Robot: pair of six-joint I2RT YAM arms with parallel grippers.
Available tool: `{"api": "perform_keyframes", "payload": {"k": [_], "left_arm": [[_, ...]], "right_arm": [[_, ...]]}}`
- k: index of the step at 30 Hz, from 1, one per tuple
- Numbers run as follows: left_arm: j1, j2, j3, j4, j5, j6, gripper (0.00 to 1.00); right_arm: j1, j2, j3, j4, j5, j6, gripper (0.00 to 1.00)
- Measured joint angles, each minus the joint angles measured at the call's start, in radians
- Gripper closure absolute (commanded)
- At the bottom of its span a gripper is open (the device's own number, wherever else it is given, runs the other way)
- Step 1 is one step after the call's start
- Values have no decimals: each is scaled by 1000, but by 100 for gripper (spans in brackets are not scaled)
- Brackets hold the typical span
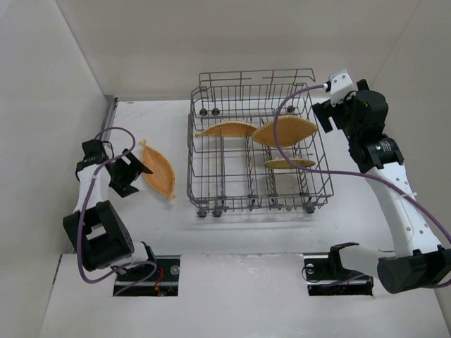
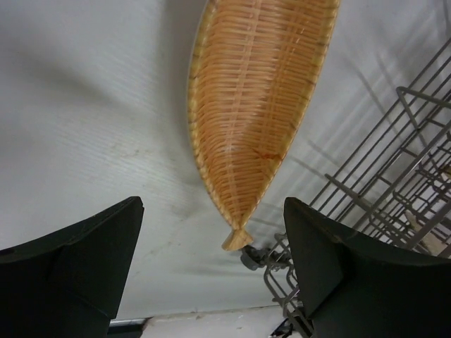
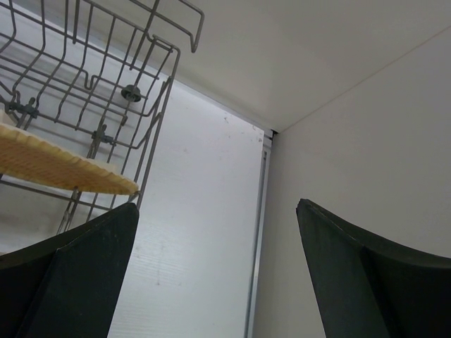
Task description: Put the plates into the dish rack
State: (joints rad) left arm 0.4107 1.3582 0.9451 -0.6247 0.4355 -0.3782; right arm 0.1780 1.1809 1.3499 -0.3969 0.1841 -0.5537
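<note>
The grey wire dish rack (image 1: pixel 259 193) stands mid-table. Three orange woven plates, long with pointed ends, stand on edge in it: one at the back left (image 1: pixel 227 129), one at the back right (image 1: pixel 284 131), one lower at the right (image 1: pixel 289 163). A fourth plate (image 1: pixel 158 170) lies flat on the table left of the rack. My left gripper (image 1: pixel 139 177) is open and empty just left of that plate; in the left wrist view (image 2: pixel 211 267) the plate (image 2: pixel 254 105) lies ahead of the fingers. My right gripper (image 1: pixel 323 118) is open and empty by the rack's back right corner.
White walls enclose the table on three sides. The right wrist view shows the rack's wire side (image 3: pixel 106 84), a plate's edge (image 3: pixel 56 165) and the wall corner (image 3: pixel 268 134). A rack wheel (image 2: pixel 254 257) sits near the fourth plate's tip.
</note>
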Motion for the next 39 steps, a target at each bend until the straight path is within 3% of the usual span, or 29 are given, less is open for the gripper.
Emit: {"api": "perform_keyframes", "payload": {"k": [6, 17, 24, 29, 39], "left_arm": [[-24, 132, 3, 126, 44, -49, 33], [-37, 357, 105, 195, 36, -62, 48], [-61, 458, 191, 208, 3, -61, 72], [-91, 479, 212, 213, -1, -55, 90], [-108, 392, 233, 205, -77, -26, 98]], "right_arm": [[7, 7, 19, -19, 17, -1, 0], [7, 14, 29, -37, 50, -7, 0], [-2, 37, 28, -59, 60, -7, 0], [-61, 48, -9, -92, 63, 10, 0], [-257, 20, -169, -182, 20, 138, 0]]}}
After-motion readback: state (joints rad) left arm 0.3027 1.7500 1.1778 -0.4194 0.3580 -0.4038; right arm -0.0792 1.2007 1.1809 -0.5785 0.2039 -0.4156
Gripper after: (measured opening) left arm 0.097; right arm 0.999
